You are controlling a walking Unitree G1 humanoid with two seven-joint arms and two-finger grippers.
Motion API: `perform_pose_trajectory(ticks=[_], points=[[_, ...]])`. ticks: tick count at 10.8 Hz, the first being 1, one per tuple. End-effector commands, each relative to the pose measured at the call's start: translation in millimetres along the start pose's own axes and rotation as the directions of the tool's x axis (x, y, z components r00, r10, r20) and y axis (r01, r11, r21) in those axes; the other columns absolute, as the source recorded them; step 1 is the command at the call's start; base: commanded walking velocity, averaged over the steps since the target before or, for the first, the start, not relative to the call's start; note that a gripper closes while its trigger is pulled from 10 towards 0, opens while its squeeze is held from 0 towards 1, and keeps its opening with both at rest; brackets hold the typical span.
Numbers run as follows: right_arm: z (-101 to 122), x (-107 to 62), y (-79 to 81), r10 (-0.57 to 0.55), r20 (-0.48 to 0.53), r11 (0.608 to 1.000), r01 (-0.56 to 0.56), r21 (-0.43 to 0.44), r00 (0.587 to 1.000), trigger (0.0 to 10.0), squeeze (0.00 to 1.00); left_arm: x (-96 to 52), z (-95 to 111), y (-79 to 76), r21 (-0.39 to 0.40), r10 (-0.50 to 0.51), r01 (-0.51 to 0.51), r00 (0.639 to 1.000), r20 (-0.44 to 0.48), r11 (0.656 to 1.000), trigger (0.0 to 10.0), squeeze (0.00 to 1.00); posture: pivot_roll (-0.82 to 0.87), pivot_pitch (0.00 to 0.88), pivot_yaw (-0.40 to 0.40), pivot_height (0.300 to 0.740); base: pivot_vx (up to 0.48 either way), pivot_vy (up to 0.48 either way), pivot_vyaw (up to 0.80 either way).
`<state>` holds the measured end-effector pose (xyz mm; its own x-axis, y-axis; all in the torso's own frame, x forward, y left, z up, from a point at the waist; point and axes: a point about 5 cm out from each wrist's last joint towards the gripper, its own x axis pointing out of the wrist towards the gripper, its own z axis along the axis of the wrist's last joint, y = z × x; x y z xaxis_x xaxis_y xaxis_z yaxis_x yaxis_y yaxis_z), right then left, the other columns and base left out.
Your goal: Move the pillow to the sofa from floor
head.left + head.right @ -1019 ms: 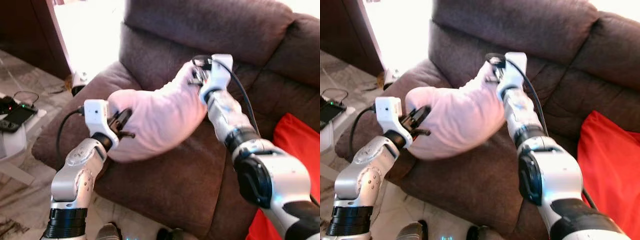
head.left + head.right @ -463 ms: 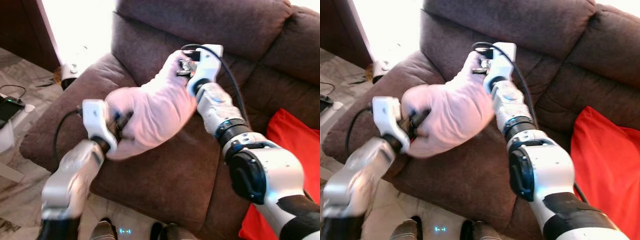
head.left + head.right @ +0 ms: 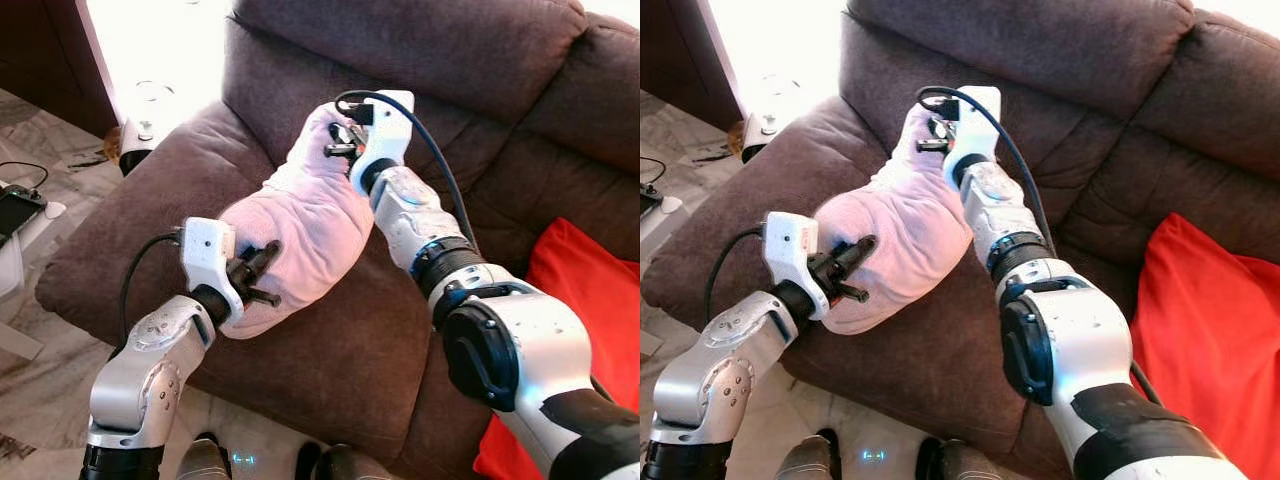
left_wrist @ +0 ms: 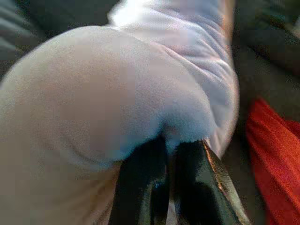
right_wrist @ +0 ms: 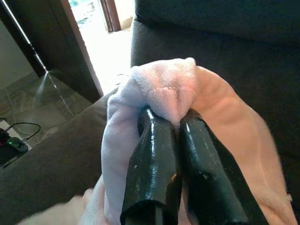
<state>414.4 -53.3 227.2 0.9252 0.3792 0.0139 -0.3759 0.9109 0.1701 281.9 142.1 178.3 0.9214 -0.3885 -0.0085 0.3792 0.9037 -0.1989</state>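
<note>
The right gripper (image 5: 176, 124) pinches a bunched corner of the soft pale-pink plush pillow (image 3: 310, 215) between its two long black fingers (image 5: 152, 164), a fold of fabric squeezed up between their tips. That corner is the pillow's far end, held up close to the backrest of the dark brown fabric sofa (image 3: 330, 350). The left gripper (image 3: 262, 272) clamps the pillow's near end, its black fingers (image 4: 140, 187) closed on a tuck of the plush, toward the sofa's front edge. The pillow stretches between the two grippers (one at each end) and hangs above the sofa's seat cushion, its bulging middle clear of the upholstery.

Behind the right gripper, the silver right arm (image 3: 500, 340) reaches diagonally across the sofa's seat, a black cable (image 3: 440, 170) looping from its white wrist housing. The silver left arm (image 3: 145, 370) rises from below the sofa's front edge, a black cable curving off its wrist as well.

A bright red fabric cushion (image 3: 555, 300) lies on the sofa to the right of the pillow, well apart from it. Left of the sofa, a pale marbled tile floor (image 3: 40, 150) carries a small white device (image 3: 135, 140) near the armrest, and a dark handheld gadget (image 3: 15, 205) with a thin black cord lies on a small white table. A dark wooden door frame (image 5: 51, 56) stands beyond the sofa's left armrest, bright daylight glaring past it.
</note>
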Motion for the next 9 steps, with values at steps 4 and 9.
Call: perform_pose_trajectory(ticks=[4,9], points=[[-5.3,2.8,18.9,0.080,-0.037,0.997,-0.080,0.010,0.996,10.0,0.00,2.4,40.6,4.9,0.004,0.081,-0.084,0.972,0.219,0.996,10.0,0.00,0.21,0.191,-0.247,0.740,0.000,0.000,0.00],[-3.9,3.1,17.4,0.062,-0.036,0.998,-0.062,0.006,0.997,10.0,0.00,-3.8,23.0,-49.1,-0.001,-0.303,0.305,0.947,0.105,0.952,10.0,0.00,0.22,0.193,-0.246,0.740,0.000,0.000,0.00]])
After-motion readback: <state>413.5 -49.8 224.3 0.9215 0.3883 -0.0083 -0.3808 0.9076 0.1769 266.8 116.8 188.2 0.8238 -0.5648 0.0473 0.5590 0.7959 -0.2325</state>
